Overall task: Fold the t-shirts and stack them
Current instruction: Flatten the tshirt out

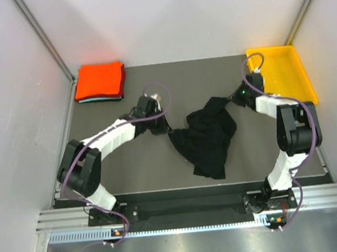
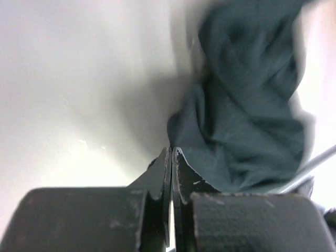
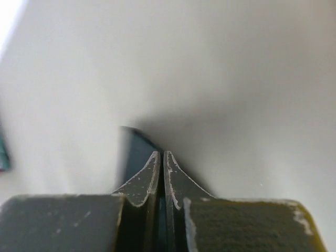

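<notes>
At the far left corner of the table (image 1: 136, 164), I note a folded orange-red shirt (image 1: 99, 79) lying on a folded teal shirt (image 1: 98, 99), of which only an edge shows. Toward the middle, my left gripper (image 1: 164, 128) (image 2: 171, 149) has its jaws pressed together on the left edge of the black shirt (image 1: 208, 137) (image 2: 247, 115), which hangs crumpled between the two arms and bunches just beside the fingertips. Further right, my right gripper (image 1: 235, 99) (image 3: 161, 153) is likewise clamped tight, pinching the black shirt's far right corner (image 3: 134, 144), near the yellow tray (image 1: 285, 80) at the table's far right corner.
</notes>
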Tool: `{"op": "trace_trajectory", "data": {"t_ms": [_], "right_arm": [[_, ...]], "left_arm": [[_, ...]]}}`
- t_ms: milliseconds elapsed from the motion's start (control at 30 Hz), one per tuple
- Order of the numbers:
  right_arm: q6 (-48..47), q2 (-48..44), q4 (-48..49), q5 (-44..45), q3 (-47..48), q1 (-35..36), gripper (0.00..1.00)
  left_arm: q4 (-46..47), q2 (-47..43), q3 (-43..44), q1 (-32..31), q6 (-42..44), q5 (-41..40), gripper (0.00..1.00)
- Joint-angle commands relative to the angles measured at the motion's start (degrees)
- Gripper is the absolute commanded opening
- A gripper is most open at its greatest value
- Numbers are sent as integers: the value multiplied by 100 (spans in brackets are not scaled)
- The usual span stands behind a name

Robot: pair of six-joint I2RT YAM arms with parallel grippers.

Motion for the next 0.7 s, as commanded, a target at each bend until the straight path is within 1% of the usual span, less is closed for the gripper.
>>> {"op": "trace_trajectory", "data": {"t_ms": [0,33,67,100,167,200,300,367,400,433,467,500,533,567,600,633,667], "right_arm": [[-375,-1250,-778,215,1287,-258,0],[-550,-1390,-1033,313,1568,-433,0],[-621,-1662,-1514,427,2110,-504,0],[-683,-1786,-1710,646,2368,-653,0],[-789,-2111,-2079,841,2930,-847,0],[-763,-2191,-2203,876,3107,-1100,0],[-867,-2437,-2739,798,3732,-1531,0],[-982,-2673,-3142,719,3969,-1656,0],[-1034,-2797,-3241,536,3935,-1735,0],[-1139,-2937,-3311,464,3866,-1744,0],[-1201,-3278,-3408,411,3595,-1744,0],[-1237,-3482,-3443,350,3392,-1744,0],[-1220,-3666,-3531,314,3155,-1744,0],[-1211,-4060,-3584,288,2683,-1744,0],[-1185,-4238,-3602,70,2409,-1744,0],[-1202,-4596,-3654,-45,1893,-1744,0],[-1185,-4765,-3681,-186,1670,-1744,0]], "left_arm": [[-885,-405,1790,353,602,-1216,0],[-957,-413,2110,450,646,-1369,0],[-1036,-396,2443,686,672,-1432,0],[-1133,-378,3091,819,655,-1424,0],[-1213,-264,3683,1126,620,-1424,0],[-1256,-229,4208,1206,576,-1432,0],[-1494,-158,4870,1374,602,-1380,0],[-1521,-360,4847,1383,646,-1196,0],[-1503,-483,4577,1383,672,-1091,0],[-1468,-806,4348,1383,699,-959,0],[-1407,-983,4093,1383,708,-958,0],[-1380,-1167,3551,1383,717,-984,0],[-1389,-1561,3276,1383,743,-1028,0],[-1406,-1756,2995,1383,769,-1107,0],[-1458,-1958,2487,1383,822,-1151,0],[-1511,-2343,2256,1383,840,-1238,0],[-1581,-2530,2045,1383,831,-1326,0]]}}
